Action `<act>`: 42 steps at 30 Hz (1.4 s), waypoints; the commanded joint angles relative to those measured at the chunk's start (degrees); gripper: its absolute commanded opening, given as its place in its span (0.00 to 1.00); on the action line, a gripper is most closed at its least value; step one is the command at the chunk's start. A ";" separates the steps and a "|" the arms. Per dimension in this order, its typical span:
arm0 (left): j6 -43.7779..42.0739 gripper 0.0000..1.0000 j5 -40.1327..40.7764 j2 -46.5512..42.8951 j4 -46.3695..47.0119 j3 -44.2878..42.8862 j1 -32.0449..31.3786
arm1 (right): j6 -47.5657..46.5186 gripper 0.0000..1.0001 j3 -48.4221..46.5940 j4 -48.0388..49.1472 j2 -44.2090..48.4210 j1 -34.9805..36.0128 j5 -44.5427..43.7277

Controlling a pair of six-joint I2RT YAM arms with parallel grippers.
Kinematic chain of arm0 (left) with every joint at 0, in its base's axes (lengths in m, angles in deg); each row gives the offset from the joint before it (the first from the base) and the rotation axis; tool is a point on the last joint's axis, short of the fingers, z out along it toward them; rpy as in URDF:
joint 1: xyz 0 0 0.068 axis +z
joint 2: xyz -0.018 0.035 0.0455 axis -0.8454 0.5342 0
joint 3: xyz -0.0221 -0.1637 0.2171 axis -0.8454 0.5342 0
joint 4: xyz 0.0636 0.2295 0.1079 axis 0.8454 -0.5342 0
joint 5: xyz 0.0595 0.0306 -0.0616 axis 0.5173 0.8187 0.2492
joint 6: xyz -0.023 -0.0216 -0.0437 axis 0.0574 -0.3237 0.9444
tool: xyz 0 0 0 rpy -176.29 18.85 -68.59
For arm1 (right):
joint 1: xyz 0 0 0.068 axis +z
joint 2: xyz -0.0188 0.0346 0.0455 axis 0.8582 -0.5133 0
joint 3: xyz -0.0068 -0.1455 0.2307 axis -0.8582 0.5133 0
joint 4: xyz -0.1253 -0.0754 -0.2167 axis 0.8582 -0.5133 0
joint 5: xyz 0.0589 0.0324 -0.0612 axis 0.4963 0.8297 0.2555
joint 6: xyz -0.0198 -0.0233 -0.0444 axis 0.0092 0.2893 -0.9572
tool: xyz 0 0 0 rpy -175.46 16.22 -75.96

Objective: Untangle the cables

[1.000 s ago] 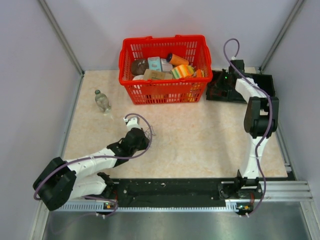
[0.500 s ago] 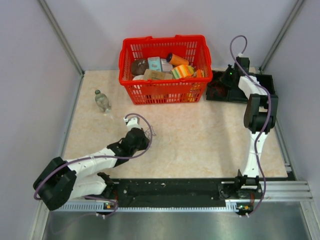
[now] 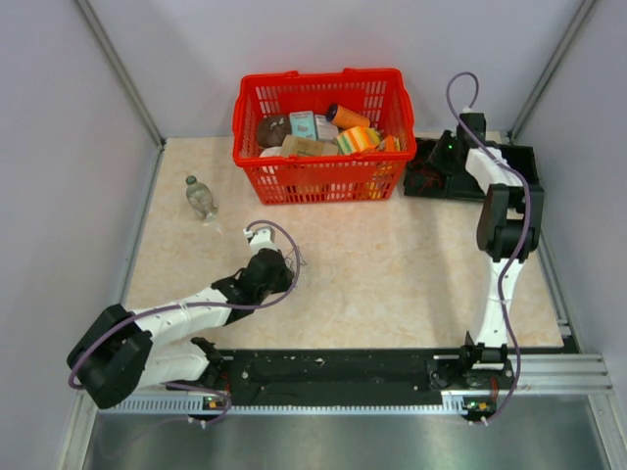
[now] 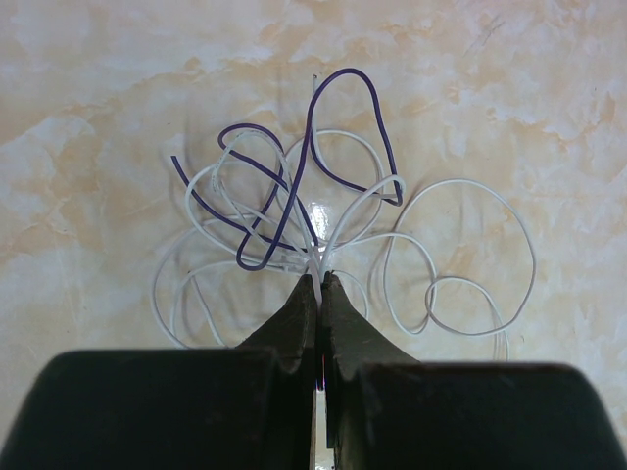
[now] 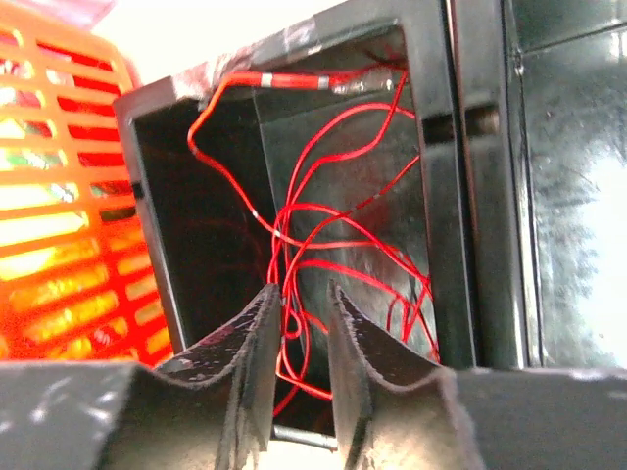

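The left fingers (image 4: 307,294) are pressed together, pinching the cables (image 4: 294,225) right at their tips. That bundle is white with one dark purple strand. It lies spread flat on the worktop (image 3: 392,264) just ahead of the fingers, on the near left side. The purple strand arches up through the middle, and the white loops fan out on both sides, the widest one reaching off to the right. The strands cross over one another where they meet at the pinch.

Further back on the left, a small clear bottle (image 3: 200,198) stands by itself, well apart from the arm.

At the far right the right fingers (image 5: 272,304) stand slightly spread, with a narrow gap showing between them. They hang at the mouth of a black box (image 5: 196,196), and inside it are red cables (image 5: 323,225), looped and draped against the dark walls. A few of the red strands run down through the gap between the fingers, but I cannot tell whether they touch either side.

Just beside the box, at the back of the worktop, sits a red basket (image 3: 318,176) filled with packets and tins.
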 commanded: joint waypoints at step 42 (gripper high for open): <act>-0.37 0.00 -0.05 -0.64 1.21 -1.55 0.09 | -1.30 0.19 5.10 -1.66 5.24 3.91 1.69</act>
